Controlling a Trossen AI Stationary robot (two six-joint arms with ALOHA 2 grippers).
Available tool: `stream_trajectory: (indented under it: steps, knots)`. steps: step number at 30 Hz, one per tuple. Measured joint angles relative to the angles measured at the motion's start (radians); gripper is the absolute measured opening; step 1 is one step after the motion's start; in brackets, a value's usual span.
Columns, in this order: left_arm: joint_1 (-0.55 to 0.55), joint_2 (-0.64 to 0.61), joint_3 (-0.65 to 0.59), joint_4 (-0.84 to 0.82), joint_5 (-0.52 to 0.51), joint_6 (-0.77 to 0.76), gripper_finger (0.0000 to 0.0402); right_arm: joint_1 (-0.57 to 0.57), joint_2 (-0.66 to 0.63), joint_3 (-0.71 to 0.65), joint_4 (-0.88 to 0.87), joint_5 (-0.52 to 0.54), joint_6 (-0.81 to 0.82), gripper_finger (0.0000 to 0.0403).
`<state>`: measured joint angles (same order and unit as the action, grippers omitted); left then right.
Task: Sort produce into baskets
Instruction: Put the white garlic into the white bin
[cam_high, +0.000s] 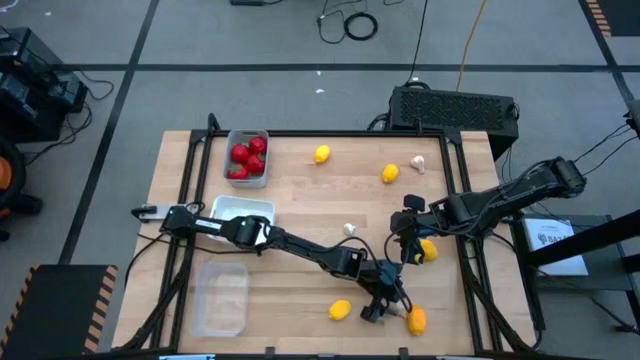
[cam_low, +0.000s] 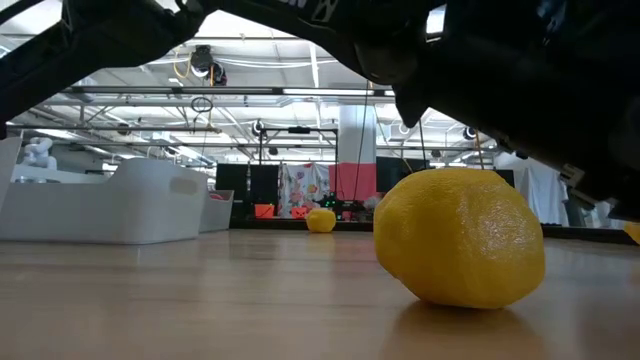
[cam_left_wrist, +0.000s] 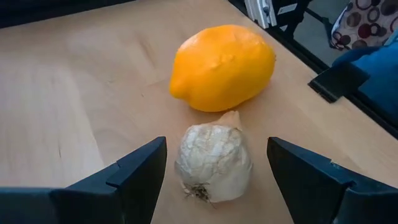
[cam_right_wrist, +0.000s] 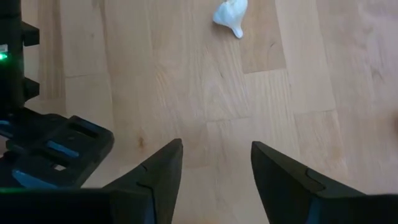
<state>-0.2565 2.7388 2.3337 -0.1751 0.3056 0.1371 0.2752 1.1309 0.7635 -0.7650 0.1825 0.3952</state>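
My left gripper (cam_high: 385, 303) is open near the table's near edge. Its fingers stand on either side of a whitish garlic bulb (cam_left_wrist: 214, 163) that lies on the table, with a gap on each side. An orange lemon (cam_left_wrist: 222, 66) lies just beyond the bulb and also shows in the high view (cam_high: 416, 320). My right gripper (cam_high: 408, 245) is open and empty over the table's right half, beside a yellow lemon (cam_high: 429, 251). Its wrist view shows another garlic bulb (cam_right_wrist: 230, 15) on bare wood.
The greyish basket (cam_high: 248, 135) holds red fruits (cam_high: 248, 160) at the far left. The white basket (cam_high: 243, 207) and the clear basket (cam_high: 222, 298) lie nearer. Loose pieces: lemons (cam_high: 340, 310), (cam_high: 322, 154), (cam_high: 390, 173), and garlic bulbs (cam_high: 418, 163).
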Motion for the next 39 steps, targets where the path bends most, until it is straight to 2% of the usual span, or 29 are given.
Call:
stream_trajectory:
  steps: [4, 14, 20, 25, 28, 34, 39]
  knots:
    - [0.0, 0.0, 0.0, 0.0, 0.002, 0.0, 0.0267, 0.0, 0.0, 0.0, 0.01, 0.0, -0.012, 0.0183]
    - [0.001, 0.0, 0.0, -0.012, 0.002, -0.025, 0.019, 0.0, 0.0, 0.0, 0.014, 0.0, -0.015, 0.0183]
    - [0.009, -0.038, -0.001, -0.11, -0.004, -0.025, 0.0167, 0.0, 0.0, 0.0, 0.014, -0.001, -0.015, 0.0183]
    - [0.026, -0.147, -0.001, -0.35, -0.011, -0.02, 0.0165, 0.0, 0.0, 0.0, 0.013, -0.001, -0.021, 0.0183]
    - [0.036, -0.221, 0.0, -0.548, -0.031, -0.027, 0.0165, 0.0, 0.0, 0.0, 0.014, -0.003, -0.033, 0.0183]
    - [0.031, -0.345, 0.0, -1.028, -0.244, -0.063, 0.0165, 0.0, 0.0, 0.0, 0.013, -0.002, -0.045, 0.0183]
    - [0.033, -0.384, -0.001, -1.341, -0.38, -0.108, 0.0164, 0.0, 0.0, 0.0, 0.027, -0.001, -0.05, 0.0183]
